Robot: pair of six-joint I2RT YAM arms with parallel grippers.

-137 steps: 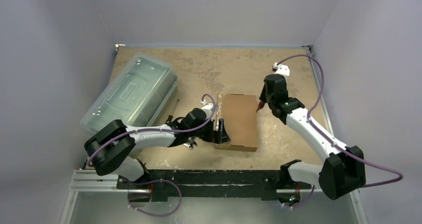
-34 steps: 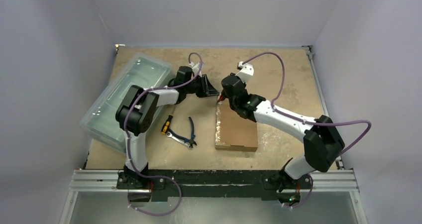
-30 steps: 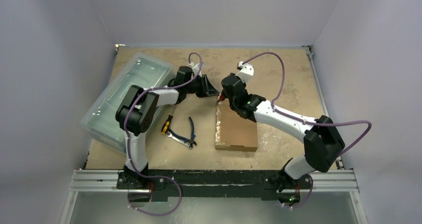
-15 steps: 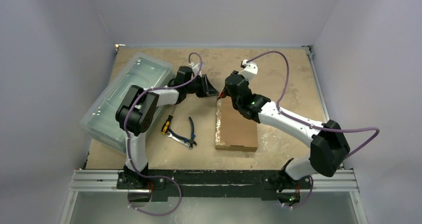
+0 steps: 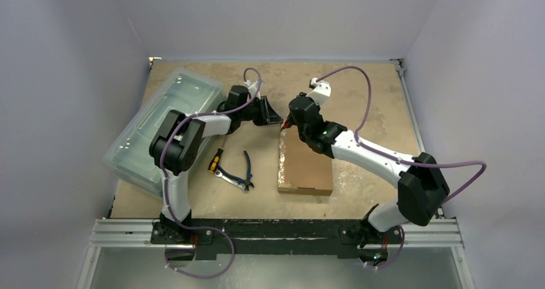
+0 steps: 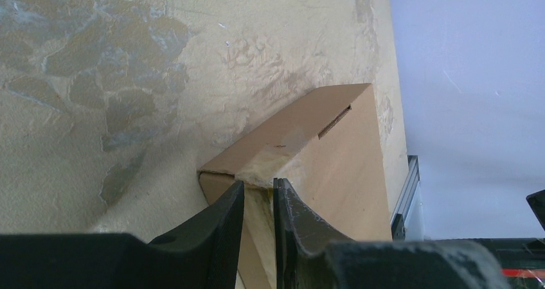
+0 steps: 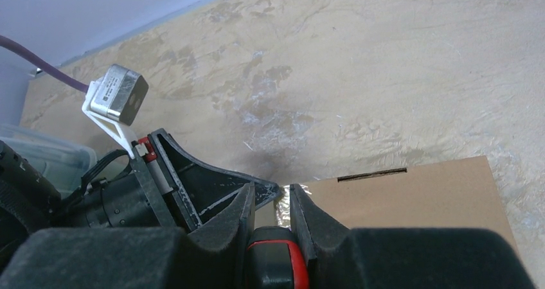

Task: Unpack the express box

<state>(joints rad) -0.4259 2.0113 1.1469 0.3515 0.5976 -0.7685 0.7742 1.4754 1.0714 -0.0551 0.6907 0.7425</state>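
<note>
The box (image 5: 308, 164) lies flat and closed in the middle of the table (image 5: 366, 90), its long axis running from the arm bases toward the far wall. Both grippers meet at its far left corner, so we judge neither arm nearer. The left gripper (image 6: 258, 185) comes in from the left, fingers together at the corner edge. The right gripper (image 7: 271, 192) comes from the right, clamped on a red tool (image 7: 273, 262). A shiny strip (image 5: 281, 164) down the left edge may be tape. We cannot tell whether the left fingers pinch it, and the tool's tip shows at the box's corner.
</note>
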